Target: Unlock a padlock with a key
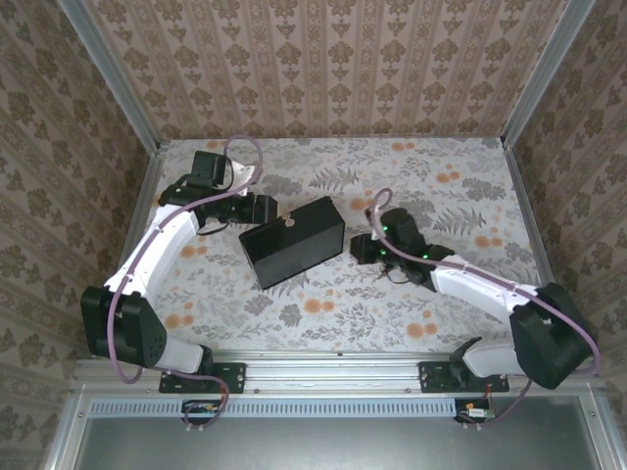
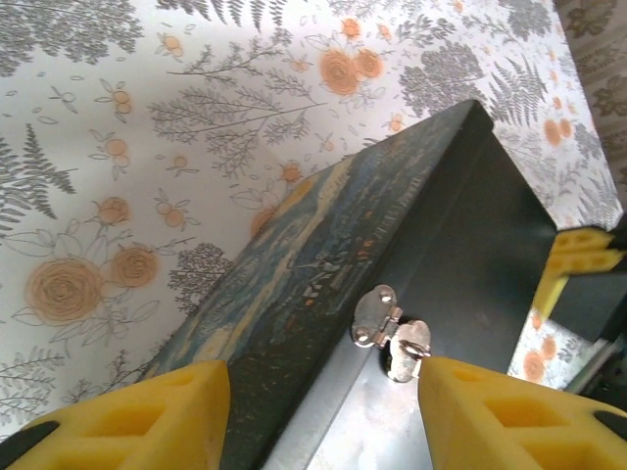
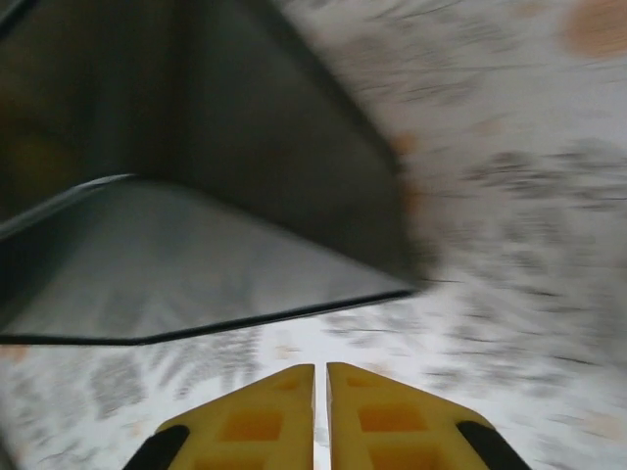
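The dark swirl-painted box [image 1: 294,241] lies in the middle of the table, with a small silver hasp [image 2: 390,331] on its edge. My left gripper [image 2: 323,411] is open and straddles that edge: one yellow fingertip [image 2: 157,416] is over the painted side and the other is right beside the hasp. In the top view the left gripper [image 1: 269,208] is at the box's far left corner. My right gripper [image 3: 320,411] is shut, low over the table by the box's right end [image 3: 294,176], with nothing showing between its pads. A tiny dark thing [image 1: 380,272] under the right wrist may be the padlock. The key is hidden.
The floral table [image 1: 323,308] is bounded by patterned walls at the back and sides and by a metal rail [image 1: 333,367] at the near edge. The right arm [image 1: 470,279] reaches in from the right. The right wrist view is blurred.
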`<state>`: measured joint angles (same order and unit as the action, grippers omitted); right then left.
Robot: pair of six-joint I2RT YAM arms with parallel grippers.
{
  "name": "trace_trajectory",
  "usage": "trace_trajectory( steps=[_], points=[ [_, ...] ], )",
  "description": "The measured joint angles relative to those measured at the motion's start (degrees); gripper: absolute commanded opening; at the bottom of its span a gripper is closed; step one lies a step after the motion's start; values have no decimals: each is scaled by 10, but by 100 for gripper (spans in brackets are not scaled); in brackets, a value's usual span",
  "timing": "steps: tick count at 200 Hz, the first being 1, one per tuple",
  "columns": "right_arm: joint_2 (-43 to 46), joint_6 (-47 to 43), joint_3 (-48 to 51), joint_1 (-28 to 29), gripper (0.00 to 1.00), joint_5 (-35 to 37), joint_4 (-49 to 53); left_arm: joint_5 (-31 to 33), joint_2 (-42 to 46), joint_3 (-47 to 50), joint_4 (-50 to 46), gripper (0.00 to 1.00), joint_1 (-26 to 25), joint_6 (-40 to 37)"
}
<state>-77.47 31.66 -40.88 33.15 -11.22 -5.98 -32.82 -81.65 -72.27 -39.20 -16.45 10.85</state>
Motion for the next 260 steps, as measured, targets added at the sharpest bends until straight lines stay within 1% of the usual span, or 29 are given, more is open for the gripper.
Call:
trace_trajectory(
  steps=[23,55,88,117,148,176,203,215,238,260],
  points=[
    [-57,57,0,50,7,-2,-76,-13,-2,0,0,54,0,-2],
    [-100,107,0,80,7,10,-143,-20,-15,0,0,54,0,-7],
    [-146,139,-7,84,8,31,-212,-20,-32,0,-2,54,0,-15],
    [-194,155,-27,83,8,49,-243,-25,-47,-2,-7,53,0,-21],
    [-242,165,-66,81,10,54,-261,-29,-48,-2,-3,53,-3,-18],
    [-303,176,-124,64,10,52,-282,-5,-45,-2,10,53,-17,-1],
    [-346,184,-167,42,11,37,-283,27,-39,-4,35,54,-56,19],
    [-355,184,-173,32,14,24,-270,38,-41,-7,44,53,-76,27],
    [-355,164,-176,2,16,0,-219,61,-67,-26,59,53,-109,43],
    [-349,129,-177,-31,18,-13,-156,68,-104,-47,83,53,-134,55]
  ],
)
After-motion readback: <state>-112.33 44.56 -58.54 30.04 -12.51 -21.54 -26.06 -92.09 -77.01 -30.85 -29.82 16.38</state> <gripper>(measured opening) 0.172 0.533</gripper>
